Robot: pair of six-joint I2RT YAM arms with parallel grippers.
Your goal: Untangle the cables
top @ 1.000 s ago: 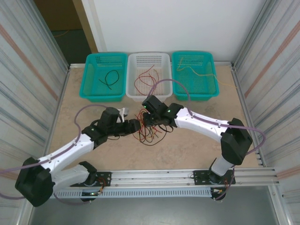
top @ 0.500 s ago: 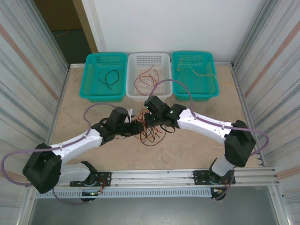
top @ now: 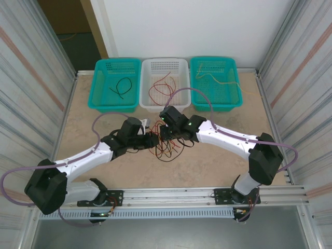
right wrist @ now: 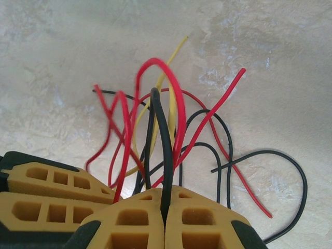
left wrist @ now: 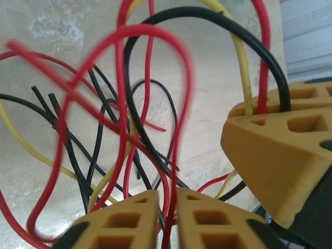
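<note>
Left gripper: the left gripper [left wrist: 167, 199] is clenched. Its orange fingers [left wrist: 116, 223] nearly meet, and a red strand runs through the thin slit between them.
Right gripper: the right gripper [right wrist: 165, 201] is pinched tight on a black strand, which rises from between the fingertips and bends over.
Spacing of the two: in the top view the grippers sit just beside each other, tips facing, above the middle of the table. In the left wrist view the right gripper's fingers show at the right with yellow, red and black strands running into them.
Cables: the cables [top: 168, 148] form a loose tangle of red, black and yellow strands at the grippers. Part of it is drawn up to the fingers. The rest is spread in loops on the table just on the near side of them.
Table: the table [top: 218, 166] has a beige, marbled top.
Baskets: three stand in a row along the far edge, well apart from the tangle.
Left teal basket [top: 98, 101]: it holds a black strand [top: 123, 86].
White basket [top: 148, 104]: it holds red strands [top: 163, 85].
Right teal basket [top: 236, 98]: it holds a yellow strand [top: 218, 78].
</note>
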